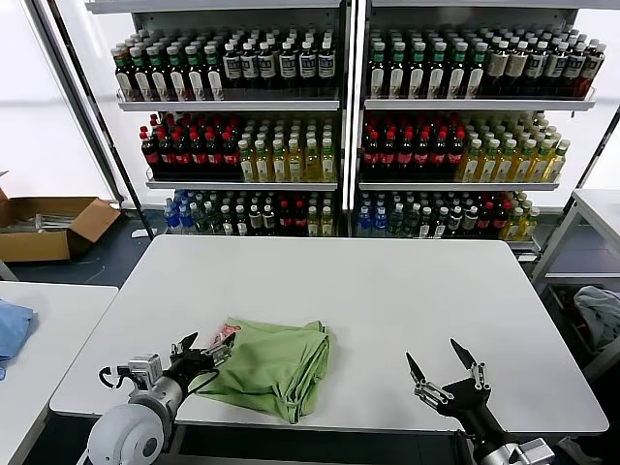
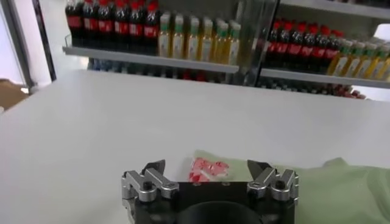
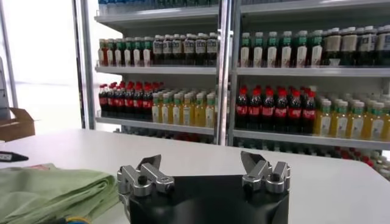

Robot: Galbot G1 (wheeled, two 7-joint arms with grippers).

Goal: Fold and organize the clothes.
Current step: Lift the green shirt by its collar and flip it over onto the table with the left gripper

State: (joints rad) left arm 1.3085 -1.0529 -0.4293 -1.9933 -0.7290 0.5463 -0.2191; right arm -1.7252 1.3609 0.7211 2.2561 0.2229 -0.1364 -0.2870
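The light green shirt (image 1: 274, 363) lies folded into a bundle near the front edge of the white table (image 1: 407, 291), left of centre, with its red-and-white print (image 1: 225, 334) showing at its left corner. My left gripper (image 1: 205, 350) is open and empty at the shirt's left edge, close to the print. In the left wrist view the print (image 2: 206, 167) lies between the open fingers (image 2: 153, 169). My right gripper (image 1: 442, 359) is open and empty over the table's front right, well clear of the shirt. The shirt also shows in the right wrist view (image 3: 52, 190).
Shelves of bottles (image 1: 349, 136) stand behind the table. A side table at the left carries a light blue cloth (image 1: 12, 327). An open cardboard box (image 1: 48, 225) sits on the floor at the left. Another table with a grey-blue fabric bundle (image 1: 599, 315) is at the right.
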